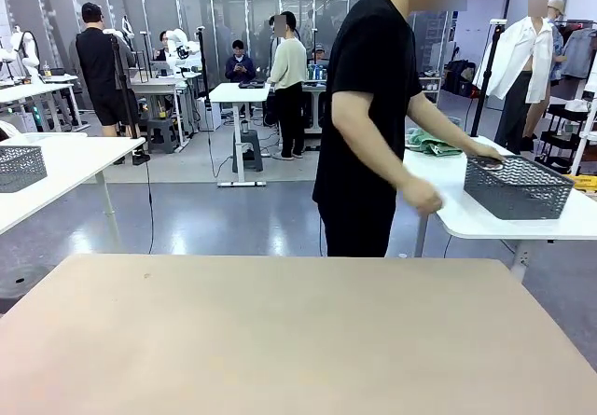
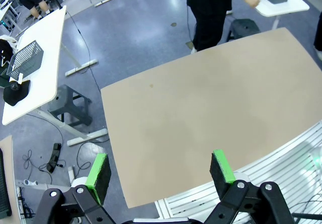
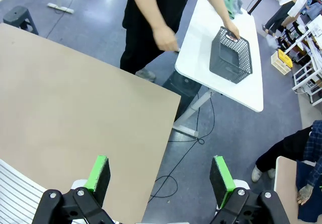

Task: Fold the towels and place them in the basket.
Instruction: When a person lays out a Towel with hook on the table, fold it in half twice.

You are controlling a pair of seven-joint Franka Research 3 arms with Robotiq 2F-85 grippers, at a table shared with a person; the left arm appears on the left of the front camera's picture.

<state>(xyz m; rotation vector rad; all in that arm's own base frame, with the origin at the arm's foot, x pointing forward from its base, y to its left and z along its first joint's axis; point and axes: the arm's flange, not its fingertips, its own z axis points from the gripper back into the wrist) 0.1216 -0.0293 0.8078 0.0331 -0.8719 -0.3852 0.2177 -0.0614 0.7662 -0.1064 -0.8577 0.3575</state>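
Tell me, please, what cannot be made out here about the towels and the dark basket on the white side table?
- Towels: front view, the person's forearm covers part of the heap; number and folding cannot be told.
- Basket interior: front view, hidden by its near mesh wall; left wrist view, cut off by the top edge.

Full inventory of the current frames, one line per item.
work table: 1, beige, nearest the robot
side table: 1, white, far right
basket: 1, dark grey mesh, on the side table
towels: count unclear, mint green, heaped on the side table
paler basket: 1, light grey mesh, on a white table at far left
people: several, one in a black shirt with a hand on the basket's rim
left end effector: 1, black with green pads, open
right end effector: 1, black with green pads, open
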